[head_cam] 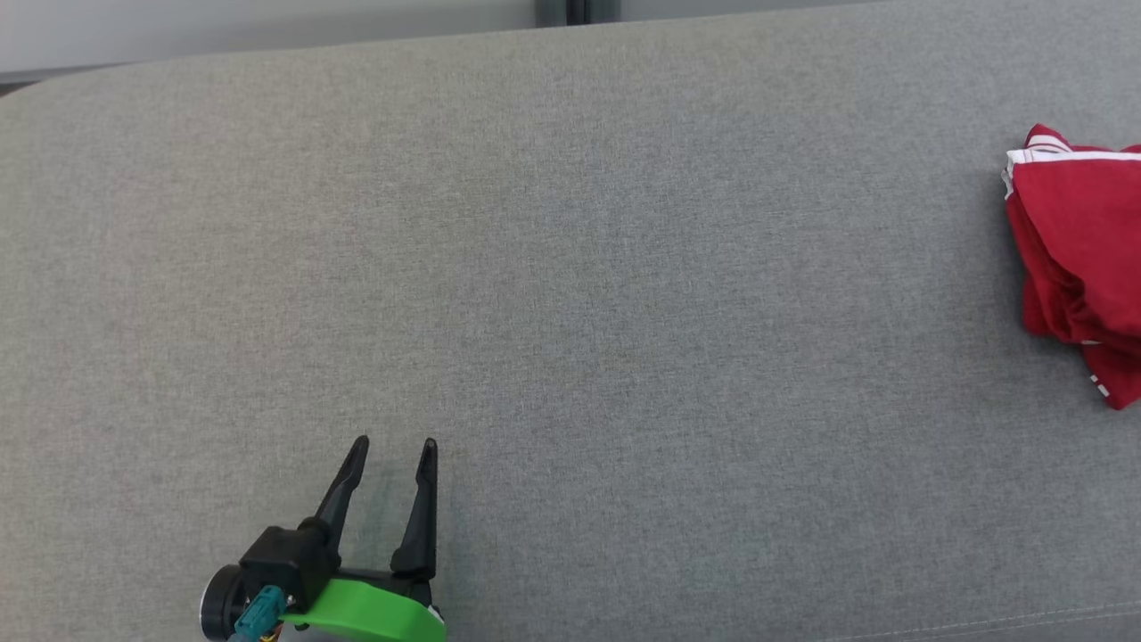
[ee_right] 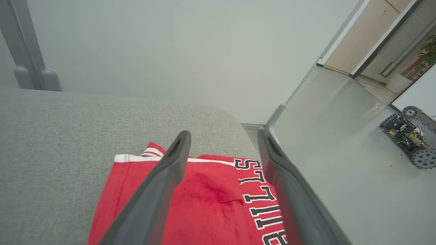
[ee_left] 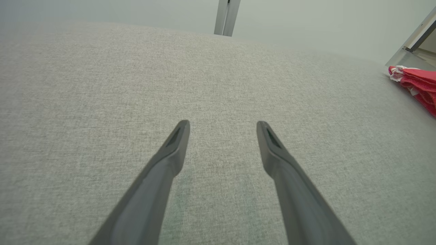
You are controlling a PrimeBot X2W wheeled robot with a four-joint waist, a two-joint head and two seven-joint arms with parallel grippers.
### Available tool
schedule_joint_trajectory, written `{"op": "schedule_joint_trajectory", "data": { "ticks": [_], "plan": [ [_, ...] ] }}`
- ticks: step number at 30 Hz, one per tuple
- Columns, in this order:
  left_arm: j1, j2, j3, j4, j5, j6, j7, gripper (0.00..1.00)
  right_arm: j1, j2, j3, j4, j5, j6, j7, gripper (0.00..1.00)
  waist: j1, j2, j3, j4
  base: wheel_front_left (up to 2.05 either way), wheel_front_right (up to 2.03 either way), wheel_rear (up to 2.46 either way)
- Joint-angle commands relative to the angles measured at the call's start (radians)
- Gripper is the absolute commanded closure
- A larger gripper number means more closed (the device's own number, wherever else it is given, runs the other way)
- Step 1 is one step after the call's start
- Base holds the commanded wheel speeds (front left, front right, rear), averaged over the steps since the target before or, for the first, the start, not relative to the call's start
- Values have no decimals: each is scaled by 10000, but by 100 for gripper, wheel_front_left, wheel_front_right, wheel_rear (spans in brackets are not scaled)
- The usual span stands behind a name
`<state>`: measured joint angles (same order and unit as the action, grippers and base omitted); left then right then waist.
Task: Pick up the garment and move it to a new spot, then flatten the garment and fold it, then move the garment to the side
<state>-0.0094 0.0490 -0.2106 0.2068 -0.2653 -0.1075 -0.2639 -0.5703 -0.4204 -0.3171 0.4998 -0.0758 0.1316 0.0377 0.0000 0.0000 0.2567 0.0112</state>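
Observation:
The garment is red with white trim and black-and-white lettering, folded into a bundle at the far right of the grey cushion. It also shows at the right edge of the left wrist view as the garment. In the right wrist view the garment lies just below my right gripper, whose two fingers are spread apart with nothing between them. My left gripper rests open over bare cushion at the lower left, far from the garment; it appears again as the left gripper.
The cushion's rounded right end lies just beyond the garment, with grey floor past it. A small wheeled vehicle stands on that floor. A wall runs behind the cushion.

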Motion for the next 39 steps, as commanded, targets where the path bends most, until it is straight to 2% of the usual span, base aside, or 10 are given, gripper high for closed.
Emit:
{"op": "schedule_joint_trajectory", "data": {
  "ticks": [1, 7, 9, 15, 20, 25, 33, 39],
  "plan": [
    [184, 31, 113, -53, -102, 128, -1, 0, 374, 250, -16, -249, 71, -20, -328, 0, 0, 0, -535, 32, 0, 0, 0],
    [674, 29, 477, -139, -222, 512, -1, 0, 2150, 1445, 425, -1576, 276, -20, -1626, 0, 0, 0, -1421, 326, 0, 0, 0],
    [896, 26, 564, -138, -246, 577, -1, 0, 2891, 2040, 378, -1960, 276, -19, -2096, 0, 0, 0, -1668, 452, 0, 0, 0],
    [1299, 29, 1068, -275, -4, 738, -1, 0, 4896, 3402, 692, -2664, -191, -20, -2908, 0, 0, 0, -2127, 734, 0, 0, 0],
    [1541, 28, 1352, -175, 214, 769, -1, 0, 6005, 3663, 1301, -2896, -180, -20, -3043, 0, 0, 0, -2485, 812, 0, 0, 0],
    [1555, 28, 1300, -225, 369, 620, -1, 0, 6821, 3686, 1860, -3172, 481, -20, -3028, 0, 0, 0, -2656, 832, 0, 0, 0],
    [1325, 28, 1095, -90, 483, 411, -1, 0, 7316, 3688, 1885, -3360, 854, -20, -3031, 0, 0, 0, -2763, 716, 0, 0, 0],
    [1265, 28, 1077, 2, 503, 419, -1, 0, 7362, 3689, 1944, -3353, 839, -20, -3032, 0, 0, 0, -2767, 589, 0, 0, 0]
  ]
}}
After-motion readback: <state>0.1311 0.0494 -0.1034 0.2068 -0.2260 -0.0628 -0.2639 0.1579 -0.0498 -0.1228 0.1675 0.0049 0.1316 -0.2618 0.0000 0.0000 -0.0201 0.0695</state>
